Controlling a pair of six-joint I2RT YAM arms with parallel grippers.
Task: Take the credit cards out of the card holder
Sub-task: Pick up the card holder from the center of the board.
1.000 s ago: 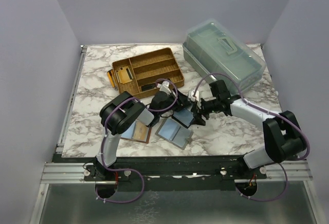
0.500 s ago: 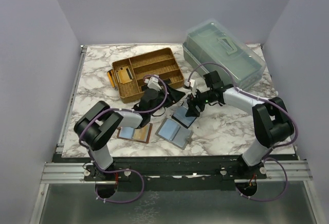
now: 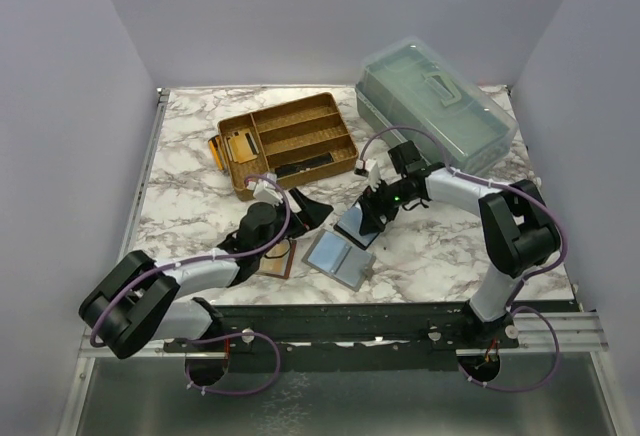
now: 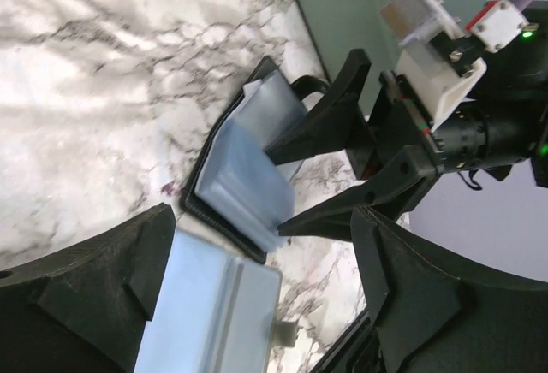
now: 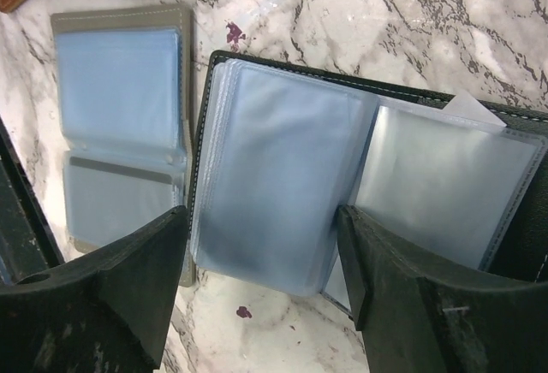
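From above, the holder (image 3: 358, 224) lies open on the desk (image 3: 190, 191) under the right tool (image 3: 372, 206), with the left tool (image 3: 310, 211) apart and empty nearby. Left wrist: nothing pins the holder down. Right wrist: the right tool's jaws stand apart, straddling the sleeved cards (image 5: 441, 185), so a pinch could lift everything.

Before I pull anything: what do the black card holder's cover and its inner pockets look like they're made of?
The card holder has a cover of matte black leather or leatherette, with pale stitching along its edge; the look doesn't settle which. The pockets seem to be thin flexible plastic: translucent, slightly hazy and glossy, with pressed seams at the edges.
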